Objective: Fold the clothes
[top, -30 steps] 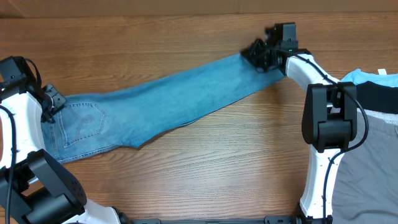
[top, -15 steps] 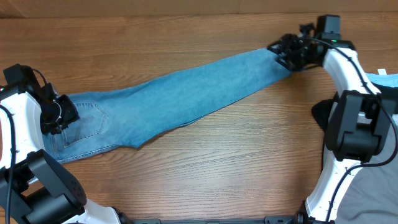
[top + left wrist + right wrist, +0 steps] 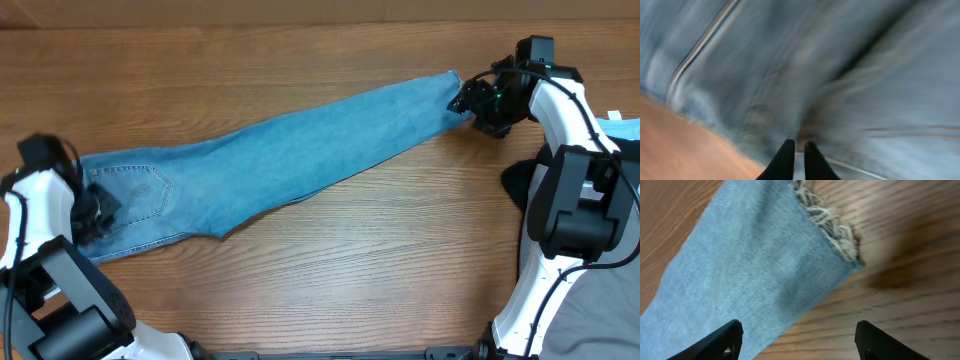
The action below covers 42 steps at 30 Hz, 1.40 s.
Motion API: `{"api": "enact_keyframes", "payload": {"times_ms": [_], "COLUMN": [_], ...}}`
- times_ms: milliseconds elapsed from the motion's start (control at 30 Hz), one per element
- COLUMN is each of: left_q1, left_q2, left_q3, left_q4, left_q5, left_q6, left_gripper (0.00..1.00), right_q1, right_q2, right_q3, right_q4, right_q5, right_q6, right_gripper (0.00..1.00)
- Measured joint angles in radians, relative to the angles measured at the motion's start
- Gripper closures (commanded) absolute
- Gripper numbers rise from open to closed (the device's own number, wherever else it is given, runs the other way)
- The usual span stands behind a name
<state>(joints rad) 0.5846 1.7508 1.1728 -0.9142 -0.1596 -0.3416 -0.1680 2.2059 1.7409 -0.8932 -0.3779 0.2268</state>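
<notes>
At the far left of the overhead view, your left gripper (image 3: pixel 92 208) moves above the waist end of the jeans (image 3: pixel 300 150). The left wrist view is badly blurred. It shows the two dark fingers (image 3: pixel 784 159) drawn almost together, with creases in the denim running in toward their tips. The gripper is nearly closed but holds no cloth, moving above it.

Just right of that gripper you can see a stitched back pocket (image 3: pixel 135 195) facing up. From the waist, the light-blue jeans lie flat on the wooden table (image 3: pixel 380 250). They form one long band that slants from lower left up to upper right, and a small flap of denim pokes out along the lower edge.

The band ends in a frayed hem (image 3: pixel 832 227), whose pale loose threads spread onto the bare wood. Your right gripper (image 3: pixel 478 98) is at that ankle end, just right of the hem in the overhead view. In the right wrist view its fingers (image 3: pixel 726 339) stand wide apart and hold nothing. The left one is over the denim and the right one is over the table.

Farther right, past the right arm, a sliver of a pale-blue top (image 3: pixel 625 128) shows at the edge of the frame. Grey trousers (image 3: pixel 605 310) lie below it in the lower right corner.
</notes>
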Motion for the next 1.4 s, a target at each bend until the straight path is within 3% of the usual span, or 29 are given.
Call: {"api": "enact_keyframes", "payload": {"times_ms": [133, 400, 567, 800, 833, 933, 1133, 1367, 1400], "left_q1": [0.078, 0.191, 0.209, 0.21, 0.21, 0.21, 0.21, 0.209, 0.209], "left_q2": [0.0, 0.0, 0.0, 0.0, 0.0, 0.0, 0.0, 0.0, 0.0], "left_q3": [-0.074, -0.157, -0.153, -0.05, -0.03, 0.039, 0.132, 0.163, 0.163], "left_q4": [0.019, 0.033, 0.038, -0.029, -0.041, -0.079, -0.134, -0.144, -0.141], "left_q5": [-0.034, -0.019, 0.047, 0.171, 0.18, 0.206, 0.241, 0.299, 0.303], "left_q6": [-0.051, -0.074, -0.038, 0.029, 0.036, 0.055, 0.084, 0.114, 0.114], "left_gripper": [0.79, 0.84, 0.71, 0.68, 0.69, 0.7, 0.69, 0.62, 0.6], "right_q1": [-0.003, -0.002, -0.002, 0.0, 0.002, 0.008, -0.015, -0.154, -0.182], "right_q2": [0.0, 0.0, 0.01, 0.072, 0.074, 0.082, 0.082, 0.038, 0.02], "right_q3": [0.0, -0.014, -0.027, -0.027, -0.027, -0.028, -0.028, -0.028, -0.028], "right_q4": [-0.002, 0.113, 0.138, 0.177, 0.177, 0.175, 0.149, 0.055, 0.045], "right_q5": [0.01, 0.044, 0.035, -0.091, -0.102, -0.121, -0.135, -0.074, -0.07], "right_q6": [-0.01, -0.018, -0.019, -0.05, -0.053, -0.051, -0.024, 0.076, 0.079], "right_gripper": [0.15, 0.06, 0.05, 0.4, 0.5, 0.95, 0.96, 0.96, 0.81]}}
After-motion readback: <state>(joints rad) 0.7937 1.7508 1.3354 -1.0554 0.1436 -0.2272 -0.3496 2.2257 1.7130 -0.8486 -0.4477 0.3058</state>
